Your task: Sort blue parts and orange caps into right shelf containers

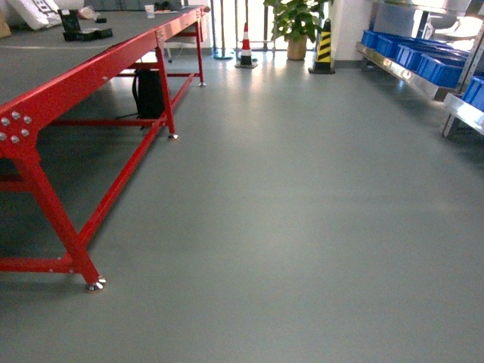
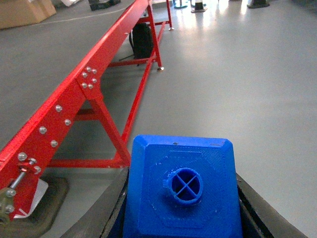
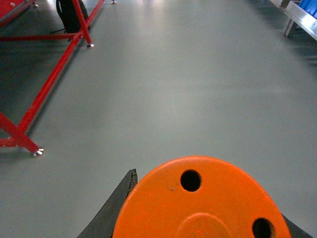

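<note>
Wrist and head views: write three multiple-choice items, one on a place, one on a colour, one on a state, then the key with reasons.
1. Where do the blue crates stand in the head view?
A. on the shelf at the right
B. under the red table
C. beside the plant

2. What colour is the cap seen in the right wrist view?
A. white
B. orange
C. green

3. What is the state of the left gripper?
A. open and empty
B. out of view
C. shut on the blue part

Key: 1 A, the crates sit in a row on the metal shelf at the right. 2 B, its holed top is orange. 3 C, the blue part sits between dark fingers.
</note>
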{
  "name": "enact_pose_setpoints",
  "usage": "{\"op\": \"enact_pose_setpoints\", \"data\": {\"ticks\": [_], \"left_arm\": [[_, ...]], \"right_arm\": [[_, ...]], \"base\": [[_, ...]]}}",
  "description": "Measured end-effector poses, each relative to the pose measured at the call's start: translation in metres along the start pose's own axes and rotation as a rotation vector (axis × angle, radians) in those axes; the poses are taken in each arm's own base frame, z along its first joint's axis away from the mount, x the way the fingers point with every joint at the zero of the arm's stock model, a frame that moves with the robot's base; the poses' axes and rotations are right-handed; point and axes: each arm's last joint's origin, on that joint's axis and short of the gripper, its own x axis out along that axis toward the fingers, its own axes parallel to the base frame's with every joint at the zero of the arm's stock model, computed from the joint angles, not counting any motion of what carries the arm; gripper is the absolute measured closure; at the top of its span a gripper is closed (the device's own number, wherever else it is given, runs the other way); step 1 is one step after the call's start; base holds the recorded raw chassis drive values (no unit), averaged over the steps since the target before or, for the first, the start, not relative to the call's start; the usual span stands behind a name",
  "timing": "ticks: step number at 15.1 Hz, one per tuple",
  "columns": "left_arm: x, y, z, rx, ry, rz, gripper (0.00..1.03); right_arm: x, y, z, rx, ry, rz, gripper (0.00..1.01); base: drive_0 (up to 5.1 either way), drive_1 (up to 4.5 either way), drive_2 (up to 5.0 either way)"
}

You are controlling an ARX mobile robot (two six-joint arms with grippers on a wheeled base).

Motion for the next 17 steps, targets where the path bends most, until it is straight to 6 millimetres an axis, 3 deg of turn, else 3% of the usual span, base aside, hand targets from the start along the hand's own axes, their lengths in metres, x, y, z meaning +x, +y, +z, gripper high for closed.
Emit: {"op": "enact_pose_setpoints", "data": {"ticks": [2,17], "left_arm": [[-0.0002,-0.0006,-0.0001,0.001,0.001,-0.007,0.58],[-0.0001,-0.0003,-0.0001,0.001,0.001,-0.002,0.58]], "right_arm": [[-0.0005,-0.0003,0.0003,0.001,-0.004,-0.006,0.59],[-0.0006,-0.0003,0.0000,0.000,-0.002,-0.004,0.59]], "base": [[2.0,-0.98,-1.0],[-0.1,4.22,-4.3]]}}
